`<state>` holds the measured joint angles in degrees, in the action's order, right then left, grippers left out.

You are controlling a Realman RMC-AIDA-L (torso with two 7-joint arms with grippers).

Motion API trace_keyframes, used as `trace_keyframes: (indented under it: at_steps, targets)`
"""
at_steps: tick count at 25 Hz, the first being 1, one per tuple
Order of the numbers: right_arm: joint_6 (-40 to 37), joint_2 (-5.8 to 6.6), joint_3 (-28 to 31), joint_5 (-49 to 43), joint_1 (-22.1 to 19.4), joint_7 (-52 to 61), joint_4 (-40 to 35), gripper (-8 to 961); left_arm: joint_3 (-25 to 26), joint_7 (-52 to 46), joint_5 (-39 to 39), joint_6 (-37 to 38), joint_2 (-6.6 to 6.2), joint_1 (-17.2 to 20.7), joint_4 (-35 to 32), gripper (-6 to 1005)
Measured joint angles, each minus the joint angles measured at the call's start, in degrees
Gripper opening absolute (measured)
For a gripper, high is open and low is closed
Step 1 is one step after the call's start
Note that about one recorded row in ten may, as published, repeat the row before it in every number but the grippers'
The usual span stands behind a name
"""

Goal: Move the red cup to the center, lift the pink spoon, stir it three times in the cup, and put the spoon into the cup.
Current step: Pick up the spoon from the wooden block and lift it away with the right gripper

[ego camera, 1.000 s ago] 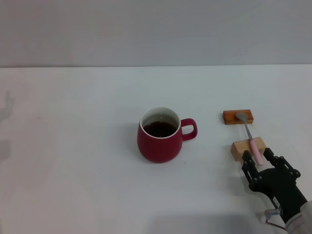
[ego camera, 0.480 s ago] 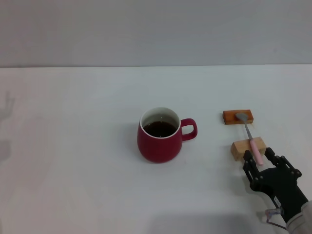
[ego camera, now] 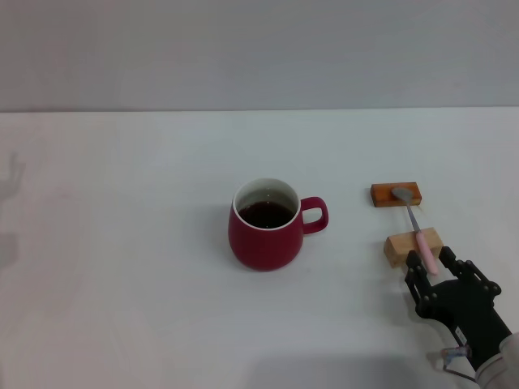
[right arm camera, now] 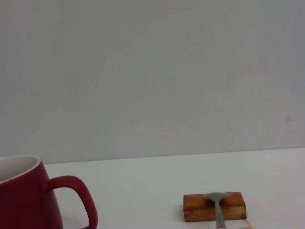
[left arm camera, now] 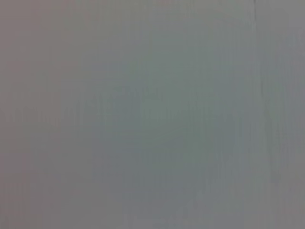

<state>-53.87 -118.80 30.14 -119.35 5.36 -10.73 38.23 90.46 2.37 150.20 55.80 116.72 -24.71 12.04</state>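
Mid-table: red cup (ego camera: 267,225), dark liquid inside, handle pointing right, so centering looks done. Right of it, well apart: pink spoon (ego camera: 415,227) bridging two blocks, bowl on far orange block (ego camera: 396,194), pink handle on near pale block (ego camera: 413,245). Right gripper (ego camera: 439,268) at handle's near tip, fingers spread, nothing gripped. Barely crept vs 1 s ago; spoon unmoved. Grasp likely next. Left arm out of sight.

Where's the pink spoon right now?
In the head view the pink spoon lies right of the red cup, bridging two wooden blocks, with the right tool at its handle end.
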Motion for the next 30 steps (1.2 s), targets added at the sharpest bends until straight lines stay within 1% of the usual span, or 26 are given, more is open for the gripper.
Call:
trace_keyframes:
  at_steps: [4, 20, 24, 30]
  targets:
    - [0.0, -0.02, 0.0, 0.0, 0.0, 0.0, 0.0, 483, 0.0, 0.0, 0.0, 0.0, 0.06, 0.1, 0.0, 847]
    - [-0.1, -0.03, 0.0, -0.1, 0.0, 0.0, 0.0, 413, 0.2, 0.0, 0.0, 0.6, 0.11, 0.2, 0.0, 846]
    - [0.0, -0.03, 0.0, 0.0, 0.0, 0.0, 0.0, 333, 0.2, 0.0, 0.0, 0.7, 0.20, 0.2, 0.0, 846]
    - [0.1, 0.06, 0.1, 0.1, 0.4, 0.0, -0.1, 321, 0.3, 0.0, 0.0, 0.7, 0.27, 0.2, 0.0, 847]
